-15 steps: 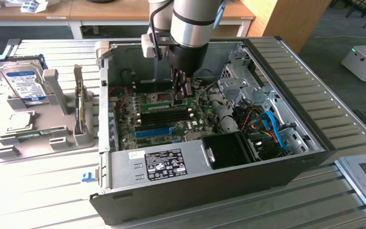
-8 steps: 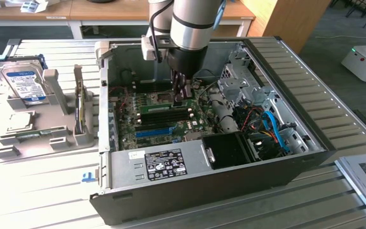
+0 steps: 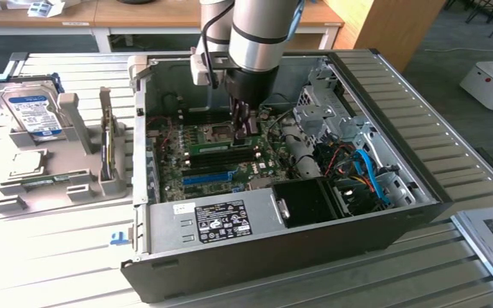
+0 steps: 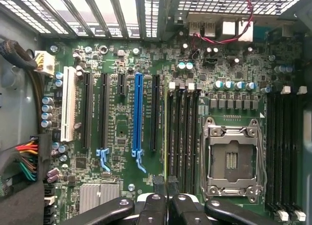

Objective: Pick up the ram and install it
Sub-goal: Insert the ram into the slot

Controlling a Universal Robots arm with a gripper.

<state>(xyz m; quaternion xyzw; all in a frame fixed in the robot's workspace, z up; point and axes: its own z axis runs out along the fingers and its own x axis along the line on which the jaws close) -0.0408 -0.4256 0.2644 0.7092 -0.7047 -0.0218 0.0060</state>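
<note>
Hanging down into the open computer case [image 3: 229, 273], the arm holds its tool [image 3: 244, 131] low over the motherboard [image 3: 174, 176]. The tool is closed on the ram [image 3: 219, 146]: in the wrist view the two black fingers [image 4: 157, 186] stand almost together, with the thin edge of the green stick [image 4: 165, 132] running out from between them.

The ram stands on its long edge and is lined up with the bank of black memory slots [image 4: 187, 137] that lies between the CPU socket [image 4: 231, 159] and the long blue slot [image 4: 138, 112]. It sits at the side of that bank farthest from the socket. Whether it is pressed fully home or only resting in the slot cannot be told.

A second bank of memory slots [image 4: 285, 147] lies on the other side of the socket.

In the exterior view the case lies on its side on the slatted surface [image 3: 58, 263], with the labelled power supply [image 3: 221, 221] along its near wall. To the exterior view's left of the case, well apart from the tool, a grey stand [image 3: 75, 151] holds a hard drive [image 3: 31, 112] upright and a thin board [image 3: 105, 144] on edge.
</note>
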